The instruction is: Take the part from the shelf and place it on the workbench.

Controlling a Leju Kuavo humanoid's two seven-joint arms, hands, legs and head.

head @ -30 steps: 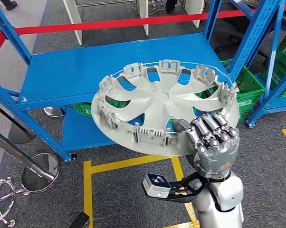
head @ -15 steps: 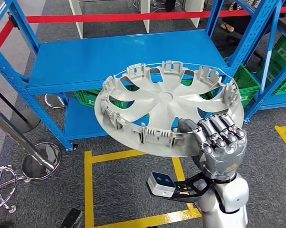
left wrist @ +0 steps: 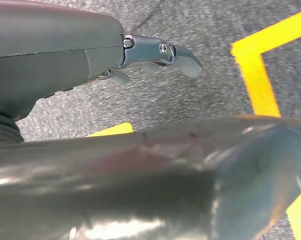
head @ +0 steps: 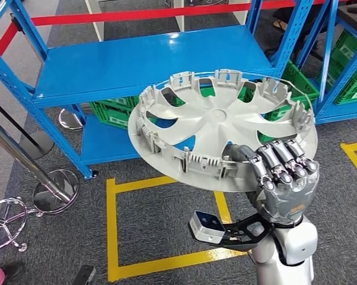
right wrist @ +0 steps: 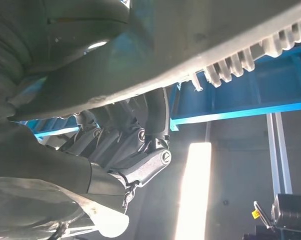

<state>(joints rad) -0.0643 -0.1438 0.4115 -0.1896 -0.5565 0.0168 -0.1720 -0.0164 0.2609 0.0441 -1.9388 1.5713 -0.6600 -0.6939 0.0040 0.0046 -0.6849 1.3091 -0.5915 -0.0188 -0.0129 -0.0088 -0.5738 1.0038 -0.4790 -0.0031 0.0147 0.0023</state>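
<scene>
On the left stood the blue shelf [head: 136, 62], with nothing on its top board. In front of it, up in the air, was the part [head: 221, 127] (a big grey wheel cover), lying nearly flat. The right hand [head: 281, 178] gripped only its near rim. The left hand [left wrist: 162, 52] hung by the floor, fingers straight, holding nothing. The wide part could tip, slip out, or bump the shelf, because one edge carried all its weight.

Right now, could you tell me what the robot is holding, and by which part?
The right robot hand grips the grey wheel cover by its near rim.
</scene>
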